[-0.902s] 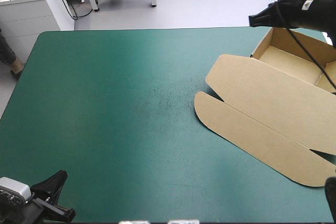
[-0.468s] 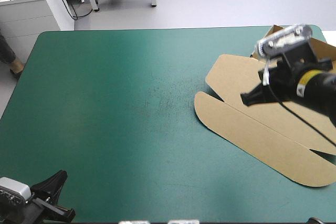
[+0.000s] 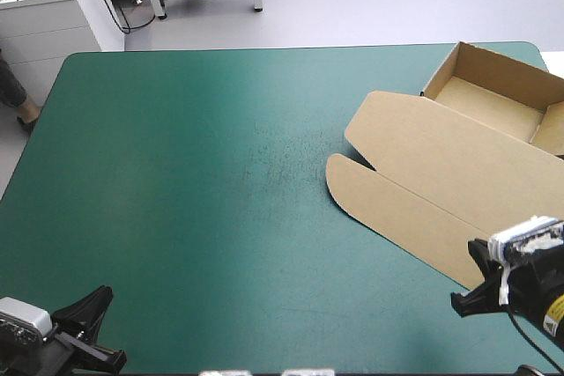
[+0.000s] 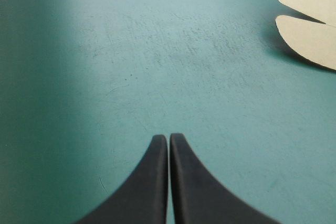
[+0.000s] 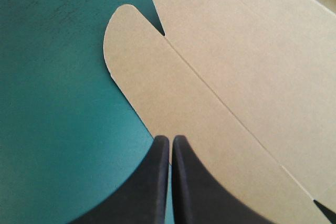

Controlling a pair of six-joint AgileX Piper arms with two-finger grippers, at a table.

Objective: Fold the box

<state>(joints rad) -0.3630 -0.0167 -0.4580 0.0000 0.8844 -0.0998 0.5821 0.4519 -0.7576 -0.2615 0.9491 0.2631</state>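
The brown box [image 3: 458,165] lies at the table's right side as an open tray [image 3: 493,94] near the far right corner, its lid flat toward the middle with a rounded front flap [image 5: 142,77]. My right gripper [image 3: 465,298] hovers at the near right, shut, its tip [image 5: 170,139] above the near edge of that flap. My left gripper [image 3: 92,301] rests at the near left corner, shut [image 4: 168,138], over bare teal-green cover. The flap's rounded end [image 4: 310,40] shows far ahead of it.
The teal-green cover [image 3: 194,182] stretches bare across the left and middle of the table. A white cabinet [image 3: 53,15] and a white stand's legs stand beyond the far left edge.
The right arm has swung from above the tray at the far right corner, across the lid, down to the near right edge of the flap. The left arm stayed still.
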